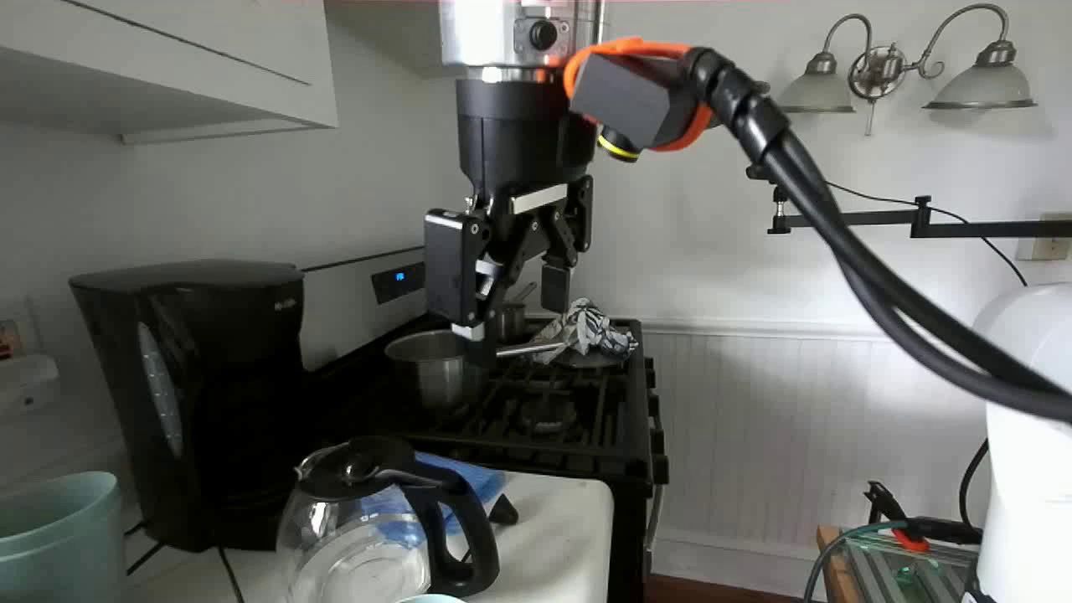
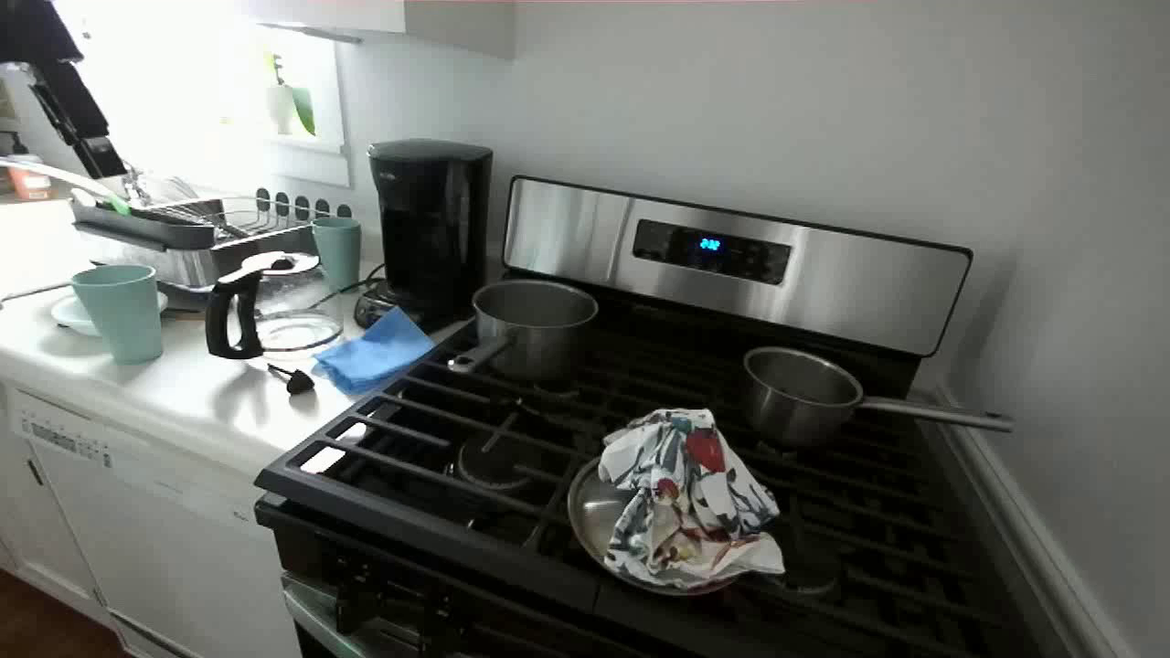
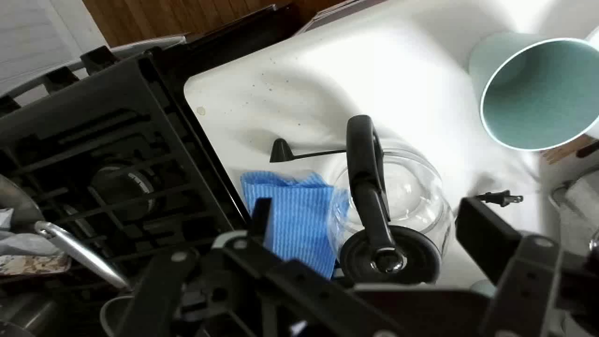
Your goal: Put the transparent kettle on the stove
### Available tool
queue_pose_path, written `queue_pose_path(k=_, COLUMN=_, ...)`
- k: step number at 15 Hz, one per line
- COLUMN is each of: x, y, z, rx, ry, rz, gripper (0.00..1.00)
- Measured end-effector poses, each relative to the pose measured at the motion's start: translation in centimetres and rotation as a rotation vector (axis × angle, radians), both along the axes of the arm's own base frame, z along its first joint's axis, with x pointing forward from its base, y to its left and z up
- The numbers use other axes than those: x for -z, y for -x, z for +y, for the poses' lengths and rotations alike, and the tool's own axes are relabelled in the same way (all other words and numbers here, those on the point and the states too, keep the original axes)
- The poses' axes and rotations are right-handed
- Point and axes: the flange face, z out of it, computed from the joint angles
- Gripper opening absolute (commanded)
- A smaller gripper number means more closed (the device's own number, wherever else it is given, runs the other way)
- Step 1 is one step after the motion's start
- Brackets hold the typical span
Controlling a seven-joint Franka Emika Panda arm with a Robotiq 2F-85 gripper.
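Observation:
The transparent kettle stands upright on the white counter, its black handle and lid facing up. It also shows in an exterior view and below me in the wrist view. The black stove is beside the counter; its grates also show in an exterior view and in the wrist view. My gripper is open and empty, high above the counter. In the wrist view its fingers are wide apart, with the kettle's lid and handle seen between them, not touching. In an exterior view the gripper is at the upper left.
A steel pot, a smaller pot and a pan with a patterned cloth occupy the stove. A black coffee maker, blue cloth, black scoop and teal cups surround the kettle. A cabinet overhangs the counter.

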Motion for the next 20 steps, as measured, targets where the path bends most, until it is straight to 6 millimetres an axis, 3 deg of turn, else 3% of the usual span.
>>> queue_pose_path(k=10, x=0.2, y=-0.3, z=-0.4, rx=0.003, ry=-0.007, rz=0.012, gripper=1.00)
queue_pose_path(k=15, x=3.1, y=-3.1, z=-4.0, rx=-0.012, ry=-0.040, rz=0.109, gripper=1.00)
queue_pose_path(k=20, x=5.7, y=-6.1, z=-7.0, rx=-0.146, ry=-0.086, rz=0.134, gripper=1.00)
